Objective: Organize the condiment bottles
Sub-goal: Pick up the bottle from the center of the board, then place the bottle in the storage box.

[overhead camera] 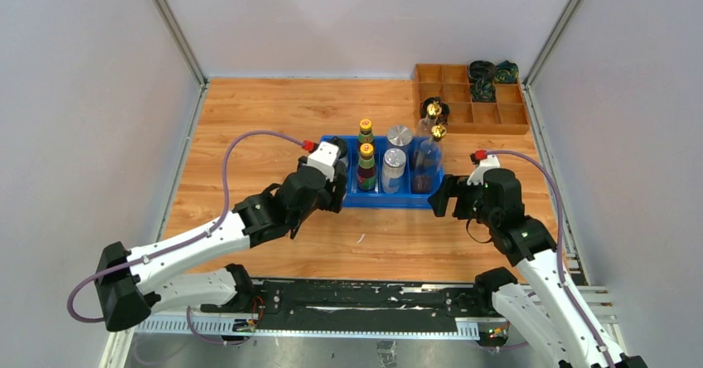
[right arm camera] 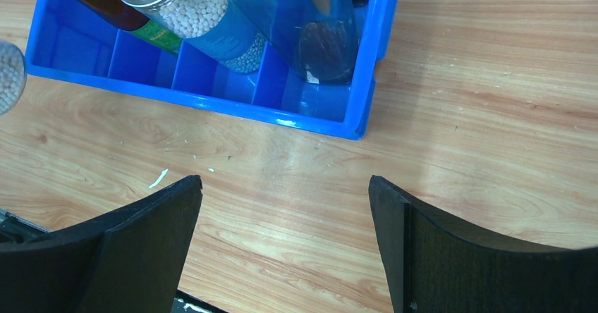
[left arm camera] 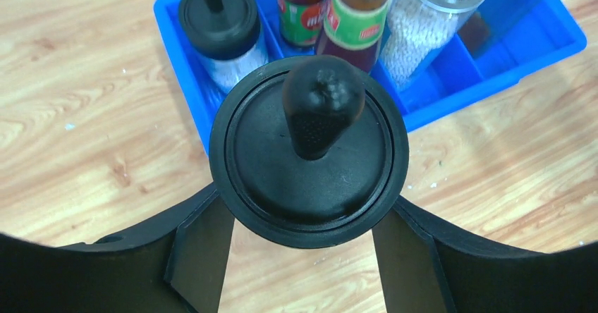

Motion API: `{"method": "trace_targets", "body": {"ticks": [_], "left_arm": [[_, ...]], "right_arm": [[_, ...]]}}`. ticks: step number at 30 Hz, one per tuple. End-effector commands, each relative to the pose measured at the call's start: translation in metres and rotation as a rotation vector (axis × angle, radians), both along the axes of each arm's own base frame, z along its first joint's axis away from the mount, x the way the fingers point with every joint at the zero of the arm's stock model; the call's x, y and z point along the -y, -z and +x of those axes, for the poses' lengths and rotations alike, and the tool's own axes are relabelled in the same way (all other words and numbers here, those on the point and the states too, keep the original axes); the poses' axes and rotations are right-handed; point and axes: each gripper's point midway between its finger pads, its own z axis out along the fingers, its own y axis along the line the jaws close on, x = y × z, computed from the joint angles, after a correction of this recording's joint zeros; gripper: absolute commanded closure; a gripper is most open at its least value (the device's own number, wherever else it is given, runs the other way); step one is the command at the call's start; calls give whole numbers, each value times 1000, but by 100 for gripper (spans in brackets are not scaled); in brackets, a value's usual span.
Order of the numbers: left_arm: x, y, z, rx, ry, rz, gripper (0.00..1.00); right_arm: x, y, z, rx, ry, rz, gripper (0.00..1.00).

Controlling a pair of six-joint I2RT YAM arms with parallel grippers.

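My left gripper [left arm camera: 308, 204] is shut on a black-capped jar [left arm camera: 308, 151] with a knobbed lid, held at the near left corner of the blue divided bin [left arm camera: 493, 66]. In the top view this gripper [overhead camera: 338, 187] is at the bin's [overhead camera: 390, 199] left end. The other black-capped jar [left arm camera: 218, 20] stands in the bin. So do two yellow-capped sauce bottles [overhead camera: 366, 167] [overhead camera: 366, 130], two silver-lidded shakers [overhead camera: 393, 169] [overhead camera: 399, 136] and two gold-spouted cruets [overhead camera: 427, 159] [overhead camera: 431, 113]. My right gripper [overhead camera: 443, 198] is open and empty over bare wood near the bin's near right corner [right arm camera: 352, 126].
A brown wooden divided tray [overhead camera: 489, 118] sits at the back right with dark coiled round items [overhead camera: 489, 74] in its far cells. Grey walls close in the wooden table [overhead camera: 265, 128] on three sides. Small white crumbs [right arm camera: 159, 179] lie on the wood before the bin.
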Motion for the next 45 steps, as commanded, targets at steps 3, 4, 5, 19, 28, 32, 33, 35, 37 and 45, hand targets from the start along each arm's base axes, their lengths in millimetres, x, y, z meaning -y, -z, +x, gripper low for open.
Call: {"method": "trace_targets", "body": {"ticks": [3, 4, 5, 19, 28, 32, 33, 35, 37, 45], "left_arm": [[20, -17, 26, 48, 5, 66, 36], [23, -14, 30, 39, 8, 65, 36], [25, -10, 33, 26, 11, 58, 36], [24, 5, 66, 21, -18, 8, 38], [19, 28, 84, 54, -44, -9, 40], [21, 44, 83, 45, -41, -13, 40], [21, 47, 83, 42, -42, -16, 40], [21, 54, 82, 32, -44, -17, 40], [20, 58, 81, 24, -46, -14, 39], [14, 65, 75, 10, -53, -9, 33]], "right_arm": [[2, -3, -4, 8, 6, 14, 6], [2, -4, -4, 12, 7, 15, 6], [2, -6, -5, 13, 7, 16, 6], [3, -8, -5, 14, 9, 13, 6], [4, -6, -3, 9, 17, 7, 6], [5, -4, 0, 6, 29, 0, 6], [7, -3, 1, 4, 37, -4, 6], [11, -1, 4, 2, 69, -17, 6], [17, 2, 7, -7, 108, -28, 6], [18, 21, 16, -74, 149, -41, 8]]}}
